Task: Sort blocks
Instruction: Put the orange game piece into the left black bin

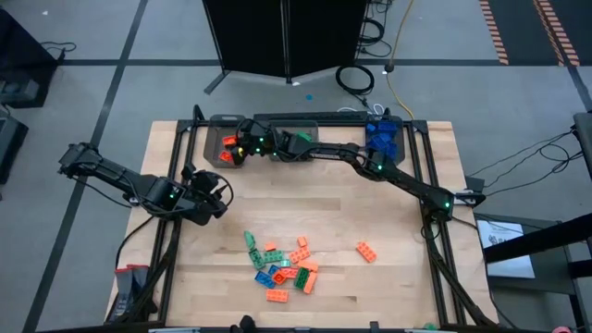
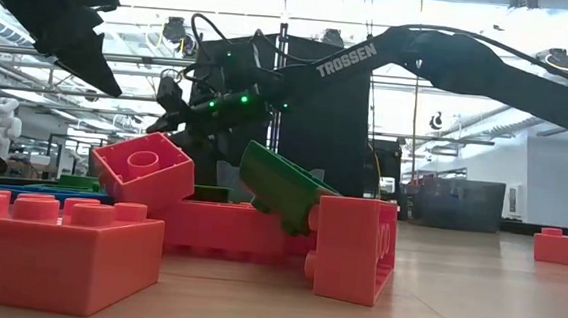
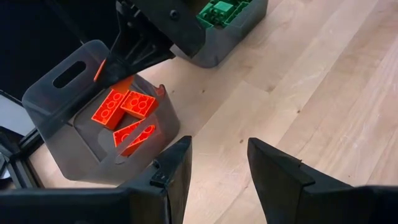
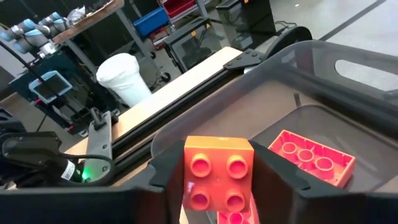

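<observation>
High view showed a pale wood table [image 1: 398, 296] on a grey floor, where the left gripper [image 1: 218, 196] hovered near the left edge with fingers apart and empty. Loose blocks [image 1: 282, 264] lay scattered at the front centre, and three bins [image 1: 215, 139] lined the far edge. Over the leftmost bin the right gripper [image 4: 217, 180] clamped an orange block [image 4: 217, 177]; shelves and a white sack [image 4: 123, 78] stood beyond.
</observation>
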